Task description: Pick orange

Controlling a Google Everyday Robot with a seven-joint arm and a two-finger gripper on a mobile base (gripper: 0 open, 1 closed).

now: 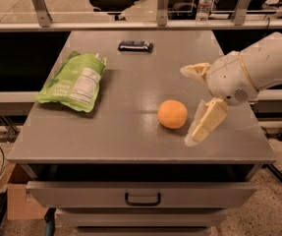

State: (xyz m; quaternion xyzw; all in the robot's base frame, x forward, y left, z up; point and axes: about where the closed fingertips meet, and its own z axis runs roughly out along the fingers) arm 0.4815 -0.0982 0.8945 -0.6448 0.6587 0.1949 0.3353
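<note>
The orange [172,114] is a small round matte fruit resting on the grey table top [130,97], right of centre and toward the front. My gripper [188,106] comes in from the right on a white arm. It is open. One cream finger [193,71] is behind and to the right of the orange, the other [204,124] is just to its right near the front. The orange lies just left of the gap between them, not touching either finger.
A green snack bag [74,81] lies flat on the left of the table. A small dark bar [135,45] lies near the back edge. A metal rail and a water bottle [204,1] stand behind. A drawer with a handle [143,199] is below the front edge.
</note>
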